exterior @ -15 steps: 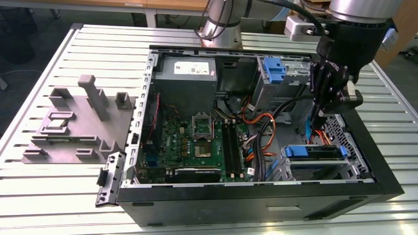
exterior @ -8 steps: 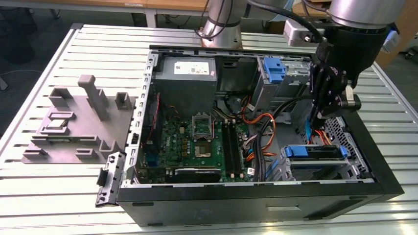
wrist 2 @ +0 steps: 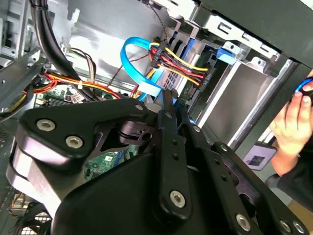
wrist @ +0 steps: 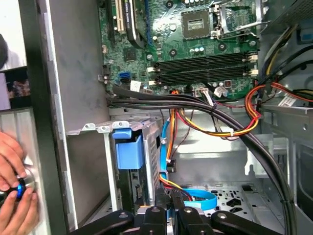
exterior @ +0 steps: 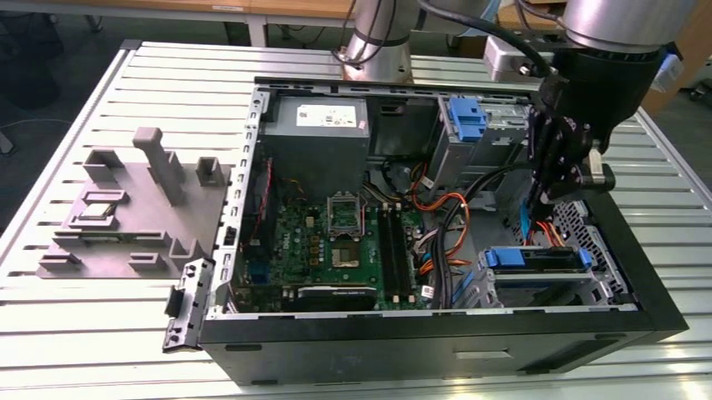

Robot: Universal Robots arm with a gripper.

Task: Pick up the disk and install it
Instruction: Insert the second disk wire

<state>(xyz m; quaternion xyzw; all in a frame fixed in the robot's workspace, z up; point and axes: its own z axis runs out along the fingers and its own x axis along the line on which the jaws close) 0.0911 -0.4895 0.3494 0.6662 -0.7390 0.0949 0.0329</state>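
An open computer case (exterior: 445, 333) lies on its side on a slatted tabletop (exterior: 67, 333). The disk (exterior: 538, 260), a flat drive in a blue plastic carrier, already sits in the bay at the case's lower corner on the exterior view's right; in the first wrist view its blue carrier (wrist: 128, 152) stands in the metal cage. It looks stiff, fairly heavy and shock-sensitive, best held by the carrier's side edges. The pincer (exterior: 568, 187) hangs above it inside the case, fingers (wrist 2: 168, 142) nearly closed, apparently pinching a blue cable. A person's hand (wrist: 14, 181) rests outside the case wall.

Person's hands (wrist: 12, 188) cut by frame edge
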